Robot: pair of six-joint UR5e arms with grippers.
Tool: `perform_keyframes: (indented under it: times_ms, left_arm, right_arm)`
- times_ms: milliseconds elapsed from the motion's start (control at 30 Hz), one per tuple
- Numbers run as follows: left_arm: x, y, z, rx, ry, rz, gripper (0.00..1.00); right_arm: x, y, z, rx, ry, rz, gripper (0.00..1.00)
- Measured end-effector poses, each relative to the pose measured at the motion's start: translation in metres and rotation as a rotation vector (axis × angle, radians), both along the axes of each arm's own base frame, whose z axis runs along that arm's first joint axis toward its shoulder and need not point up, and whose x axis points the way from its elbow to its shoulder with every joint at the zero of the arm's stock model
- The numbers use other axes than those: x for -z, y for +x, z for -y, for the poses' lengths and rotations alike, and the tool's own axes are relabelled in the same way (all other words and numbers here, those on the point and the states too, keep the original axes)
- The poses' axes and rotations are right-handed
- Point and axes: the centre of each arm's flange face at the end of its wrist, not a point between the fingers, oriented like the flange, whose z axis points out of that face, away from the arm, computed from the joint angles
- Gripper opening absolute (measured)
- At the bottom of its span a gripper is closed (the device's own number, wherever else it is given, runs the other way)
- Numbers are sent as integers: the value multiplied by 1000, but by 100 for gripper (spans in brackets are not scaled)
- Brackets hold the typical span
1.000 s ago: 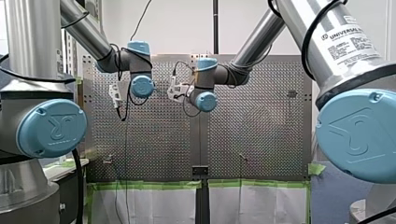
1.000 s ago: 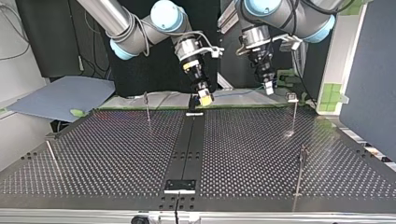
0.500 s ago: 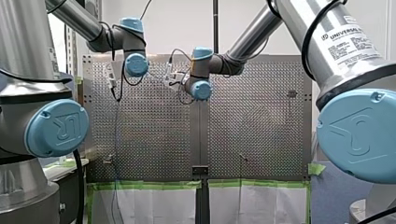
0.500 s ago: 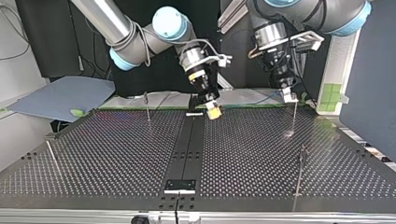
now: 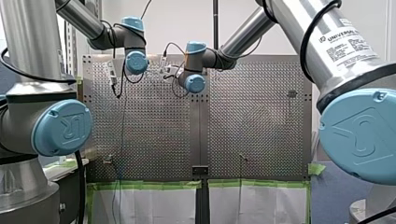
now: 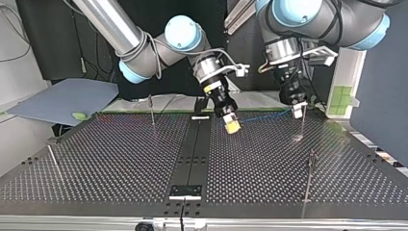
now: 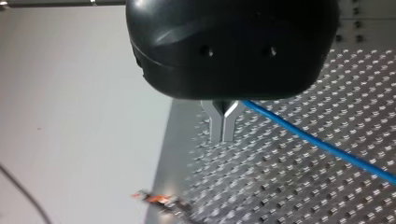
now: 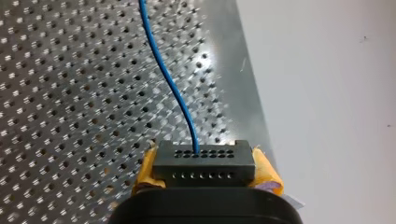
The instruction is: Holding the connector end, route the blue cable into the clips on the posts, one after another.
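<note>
"UNIVERSAL" on white label (image 5: 350, 41), my right arm (image 5: 299, 21); smaller print unreadable.

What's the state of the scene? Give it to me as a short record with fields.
Right hand: shut on the connector, yellow pads
Left hand: shut, on the cable, to the side of a post
Cable: blue, runs from the connector to the left hand
Table: perforated, thin posts standing on it
Routing: cannot tell whether the cable is caught on any post
</note>
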Motion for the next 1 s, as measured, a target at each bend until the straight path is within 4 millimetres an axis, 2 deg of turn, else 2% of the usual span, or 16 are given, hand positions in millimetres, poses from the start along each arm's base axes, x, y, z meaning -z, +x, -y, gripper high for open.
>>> perform_keyframes:
  times_ms: [267, 533, 800, 900, 1000]
  left_arm:
    - [-2, 14, -18, -13, 20, -3, 0]
    - [-15, 28, -39, -16, 35, 12, 0]
    - [-41, 43, -62, -19, 38, 53, 0]
    - [-41, 53, -68, -18, 44, 40, 0]
    - [-44, 56, -71, -13, 47, 40, 0]
  right_arm:
    - [-32, 10, 6, -5, -26, 30, 0]
    - [-58, 19, 12, -16, -54, 69, 0]
    - [-63, 30, 12, -30, -56, 71, 0]
    - [-64, 31, 13, -30, -55, 70, 0]
    - [-63, 29, 16, -26, -54, 69, 0]
